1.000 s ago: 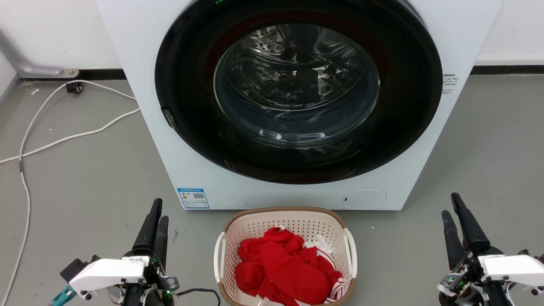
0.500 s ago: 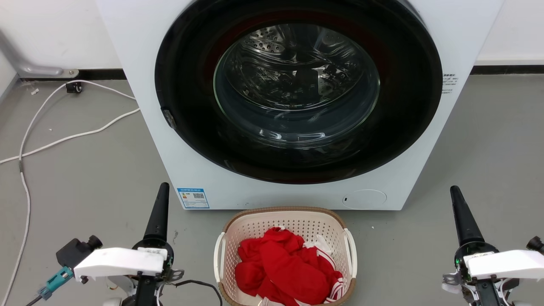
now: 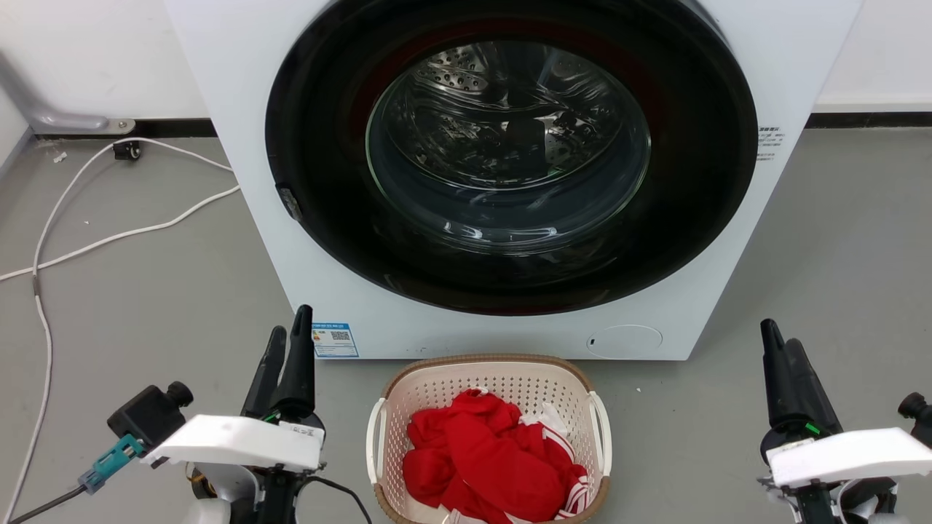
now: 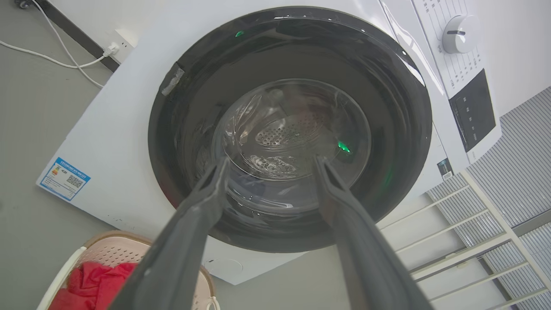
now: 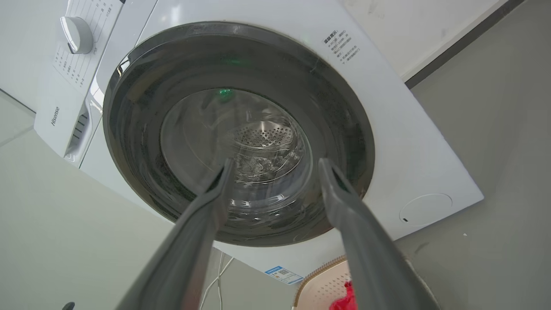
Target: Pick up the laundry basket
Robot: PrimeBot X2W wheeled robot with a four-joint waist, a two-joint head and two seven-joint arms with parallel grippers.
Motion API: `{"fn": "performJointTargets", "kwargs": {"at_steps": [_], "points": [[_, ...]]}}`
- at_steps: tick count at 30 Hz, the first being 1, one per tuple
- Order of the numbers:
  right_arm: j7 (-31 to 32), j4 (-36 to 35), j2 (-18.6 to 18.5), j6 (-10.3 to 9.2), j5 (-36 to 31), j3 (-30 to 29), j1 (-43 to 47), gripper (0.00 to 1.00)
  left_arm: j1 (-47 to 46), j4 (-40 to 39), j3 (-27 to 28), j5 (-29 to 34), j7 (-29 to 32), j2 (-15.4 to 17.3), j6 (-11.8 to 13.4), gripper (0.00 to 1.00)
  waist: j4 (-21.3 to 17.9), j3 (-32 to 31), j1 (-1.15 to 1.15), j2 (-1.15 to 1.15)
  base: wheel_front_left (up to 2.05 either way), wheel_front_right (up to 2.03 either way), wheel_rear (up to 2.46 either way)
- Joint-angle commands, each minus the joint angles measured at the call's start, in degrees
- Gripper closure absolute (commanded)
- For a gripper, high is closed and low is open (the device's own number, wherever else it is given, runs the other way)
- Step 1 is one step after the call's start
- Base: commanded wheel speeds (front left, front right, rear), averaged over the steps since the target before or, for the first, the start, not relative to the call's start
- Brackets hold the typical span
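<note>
The cream perforated plastic laundry basket [image 3: 486, 359] sits on the floor [image 3: 145, 306] just before the white washing machine [image 3: 240, 109], between your left pincer [image 3: 289, 322] and right pincer [image 3: 778, 333], both spread open, empty. Its white side handles [image 3: 374, 437] look thin, I think; catch only one and it tips.

Laundry basket [image 3: 502, 380] near rim cropped at bottom.

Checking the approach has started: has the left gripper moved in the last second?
Yes. The left gripper moved up and right in the head view, toward the laundry basket; one fingertip now overlaps the blue label's edge.
</note>
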Motion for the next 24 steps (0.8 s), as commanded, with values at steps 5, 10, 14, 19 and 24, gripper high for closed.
{"fn": "performJointTargets", "kwargs": {"at_steps": [5,10,14,19,24], "points": [[-0.72,-1.26,0.01,0.00,-7.27,0.52,-0.05,0.00,-1.35,-1.03,-1.14,7.55,-1.35,0.11,0.93,0.00,0.01,-0.01,0.00,0.00,0.00,0.00,0.00],[-0.68,-1.58,0.03,0.00,-11.39,0.56,0.31,0.00,-1.57,-0.77,-1.59,12.34,-2.06,0.09,1.45,0.00,-0.02,0.02,0.00,0.00,0.00,0.00,0.00],[-0.69,-1.92,0.05,0.00,-14.93,0.51,0.64,0.00,-1.50,-0.73,-1.73,16.36,-2.71,0.33,1.83,0.00,-0.16,-0.02,0.00,0.00,0.00,0.00,0.00],[-0.79,-2.49,0.07,0.00,-19.54,0.79,0.96,0.00,-1.30,-0.24,-1.98,20.86,-3.54,0.95,2.40,0.00,-0.30,-0.05,0.00,0.00,0.00,0.00,0.00],[-0.82,-2.94,0.10,0.00,-25.65,1.15,1.66,0.00,-1.28,0.72,-2.99,26.85,-4.58,1.65,3.42,0.00,-0.35,-0.05,0.00,0.00,0.00,0.00,0.00]]}}
